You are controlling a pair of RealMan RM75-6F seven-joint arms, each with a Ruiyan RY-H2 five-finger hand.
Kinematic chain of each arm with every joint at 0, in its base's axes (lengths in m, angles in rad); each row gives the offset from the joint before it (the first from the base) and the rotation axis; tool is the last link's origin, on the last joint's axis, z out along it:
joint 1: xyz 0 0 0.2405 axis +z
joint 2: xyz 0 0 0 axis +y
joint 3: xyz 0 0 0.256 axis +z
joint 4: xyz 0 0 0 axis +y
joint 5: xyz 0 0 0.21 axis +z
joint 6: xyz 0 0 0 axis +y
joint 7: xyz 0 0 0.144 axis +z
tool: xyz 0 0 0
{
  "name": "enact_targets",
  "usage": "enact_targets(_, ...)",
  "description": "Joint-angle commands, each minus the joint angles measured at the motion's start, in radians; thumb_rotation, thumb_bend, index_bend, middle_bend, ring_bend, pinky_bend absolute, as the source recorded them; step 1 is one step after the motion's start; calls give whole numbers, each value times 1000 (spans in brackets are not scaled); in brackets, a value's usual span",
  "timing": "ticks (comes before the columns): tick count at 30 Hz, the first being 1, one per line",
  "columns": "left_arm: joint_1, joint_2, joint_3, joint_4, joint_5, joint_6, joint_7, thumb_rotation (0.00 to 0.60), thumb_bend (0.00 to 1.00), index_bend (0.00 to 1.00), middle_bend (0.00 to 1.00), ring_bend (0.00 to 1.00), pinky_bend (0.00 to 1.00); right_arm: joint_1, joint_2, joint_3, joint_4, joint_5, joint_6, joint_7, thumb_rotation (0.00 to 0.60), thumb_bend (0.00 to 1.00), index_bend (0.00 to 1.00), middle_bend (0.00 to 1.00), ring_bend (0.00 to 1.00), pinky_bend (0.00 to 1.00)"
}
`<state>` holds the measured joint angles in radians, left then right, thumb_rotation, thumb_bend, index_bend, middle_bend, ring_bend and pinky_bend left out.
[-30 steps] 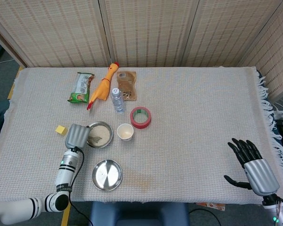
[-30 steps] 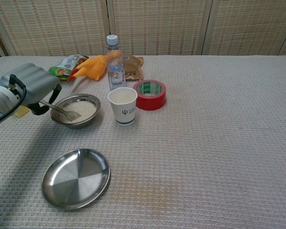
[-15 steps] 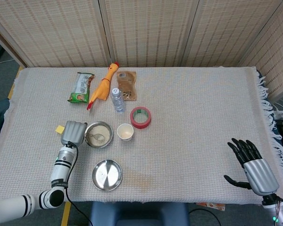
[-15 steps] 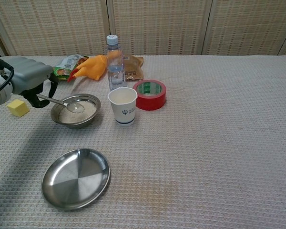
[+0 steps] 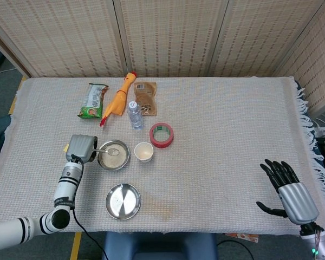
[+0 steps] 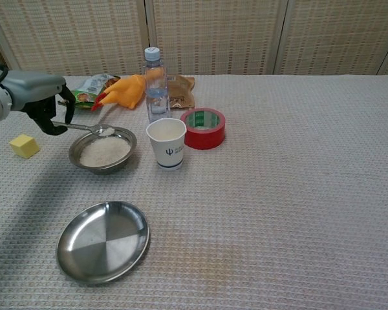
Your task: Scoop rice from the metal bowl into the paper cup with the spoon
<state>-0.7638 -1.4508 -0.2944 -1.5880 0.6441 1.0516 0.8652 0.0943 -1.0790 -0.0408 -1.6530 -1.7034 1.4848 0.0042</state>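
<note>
Holding a small heap of rice, the spoon (image 6: 90, 128) is pinched in the left hand (image 6: 37, 97) above the metal bowl (image 6: 103, 151), just left of the paper cup (image 6: 167, 143). Carrying and tipping into the cup are judged outstanding. The right hand (image 5: 290, 189) is kept spread, well apart.

the paper cup (image 6: 167, 143), at about 3 o'clock from the metal bowl (image 6: 102, 150), bears a small dark blue logo mark on its side; no letters can be made out. the snack packets' print is too small to read.
</note>
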Motion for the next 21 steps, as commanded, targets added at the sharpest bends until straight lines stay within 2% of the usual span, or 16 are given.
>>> enact_targets(1,-28,19,-11,-25,-27,-8,-7,600,399,760,1000,1000,1000,1,-1,0,-1,1,-1,-1,460,114,0,0,0,0)
enact_targets(10,-114,8,-14,-68,-96,9,28,600,399,760,1000,1000,1000,2,-1,0,0,1,-2,-1,459,114,0,0,0,0)
enact_targets(21,-220,-94,14,-15,-113,78,95,600,399,760,1000,1000,1000,1,9,-1,1,-1,4,17,459,114,0,0,0,0)
